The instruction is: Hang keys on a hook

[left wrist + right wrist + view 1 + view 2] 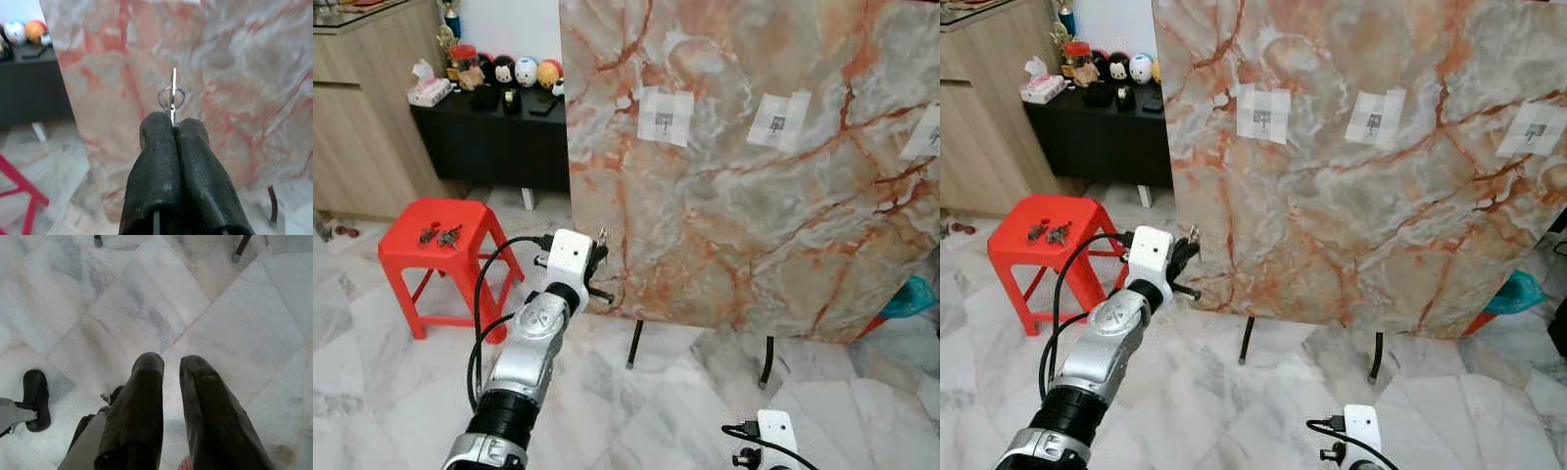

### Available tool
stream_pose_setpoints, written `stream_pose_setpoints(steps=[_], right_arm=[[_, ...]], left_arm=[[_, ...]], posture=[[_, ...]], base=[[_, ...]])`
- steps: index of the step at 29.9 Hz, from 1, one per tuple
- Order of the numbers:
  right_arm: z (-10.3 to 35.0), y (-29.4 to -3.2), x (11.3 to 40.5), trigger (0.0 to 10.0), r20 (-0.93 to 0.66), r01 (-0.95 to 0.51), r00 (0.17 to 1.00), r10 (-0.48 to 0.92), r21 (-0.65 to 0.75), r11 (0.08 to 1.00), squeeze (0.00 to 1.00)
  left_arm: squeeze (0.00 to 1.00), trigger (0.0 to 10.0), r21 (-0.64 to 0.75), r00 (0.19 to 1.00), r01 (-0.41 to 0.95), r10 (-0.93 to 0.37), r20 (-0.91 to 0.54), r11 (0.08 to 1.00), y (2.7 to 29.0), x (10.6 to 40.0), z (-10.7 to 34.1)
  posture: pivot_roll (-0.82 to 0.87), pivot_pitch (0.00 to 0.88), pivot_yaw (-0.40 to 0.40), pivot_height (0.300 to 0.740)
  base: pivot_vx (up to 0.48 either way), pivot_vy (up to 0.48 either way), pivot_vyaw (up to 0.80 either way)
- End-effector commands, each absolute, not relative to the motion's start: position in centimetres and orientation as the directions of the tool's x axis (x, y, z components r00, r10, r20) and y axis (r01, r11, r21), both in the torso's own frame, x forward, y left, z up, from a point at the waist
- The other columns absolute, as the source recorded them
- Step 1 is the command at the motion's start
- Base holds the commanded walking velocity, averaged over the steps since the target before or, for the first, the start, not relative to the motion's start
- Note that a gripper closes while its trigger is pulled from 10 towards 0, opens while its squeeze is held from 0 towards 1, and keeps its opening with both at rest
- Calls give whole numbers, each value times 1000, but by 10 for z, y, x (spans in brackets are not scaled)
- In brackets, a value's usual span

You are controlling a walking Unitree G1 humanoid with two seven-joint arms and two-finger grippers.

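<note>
My left gripper is shut on a small silver key with a ring, which sticks up past the fingertips. The left gripper is raised in front of the lower left corner of a marble-patterned board. High on the board are three white taped patches, each with a small hook, the others to its right. All sit well above and to the right of the key. More keys lie on a red stool. My right gripper hangs low, open, pointing at the floor.
The board stands on thin black legs over a pale marble floor. A black cabinet with toys and a wooden cabinet stand at the back left. A teal object lies at the right edge.
</note>
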State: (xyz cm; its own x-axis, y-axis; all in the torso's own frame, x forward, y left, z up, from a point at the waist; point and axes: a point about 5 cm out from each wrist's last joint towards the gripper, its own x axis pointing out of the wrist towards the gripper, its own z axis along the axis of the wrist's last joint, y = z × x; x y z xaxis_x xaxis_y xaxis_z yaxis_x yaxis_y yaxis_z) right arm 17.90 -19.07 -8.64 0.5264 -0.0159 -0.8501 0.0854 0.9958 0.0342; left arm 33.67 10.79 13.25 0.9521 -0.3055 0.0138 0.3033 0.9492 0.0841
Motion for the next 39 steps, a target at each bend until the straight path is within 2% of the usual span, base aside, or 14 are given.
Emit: stream_pose_setpoints(steps=[1,9,20,39], right_arm=[[-88,-200,173,10000,-856,123,517,-30,39,992,0],[-87,-219,168,10000,-855,212,513,-78,38,976,0],[-87,-218,168,10000,-852,216,518,-77,43,976,0],[-91,-209,163,10000,-866,209,496,-61,51,977,0]], left_arm=[[0,10000,68,957,280,-284,59,958,108,335,138],[0,10000,58,951,292,-296,88,955,112,327,138],[0,10000,117,954,282,-291,70,952,130,321,133],[0,10000,83,938,331,-338,80,940,113,325,138]], posture=[[21,0,-69,740],[25,0,-63,740],[38,0,-75,740],[35,0,-64,740]], base=[[0,0,0],[0,0,0],[0,0,0],[0,31,-760]])
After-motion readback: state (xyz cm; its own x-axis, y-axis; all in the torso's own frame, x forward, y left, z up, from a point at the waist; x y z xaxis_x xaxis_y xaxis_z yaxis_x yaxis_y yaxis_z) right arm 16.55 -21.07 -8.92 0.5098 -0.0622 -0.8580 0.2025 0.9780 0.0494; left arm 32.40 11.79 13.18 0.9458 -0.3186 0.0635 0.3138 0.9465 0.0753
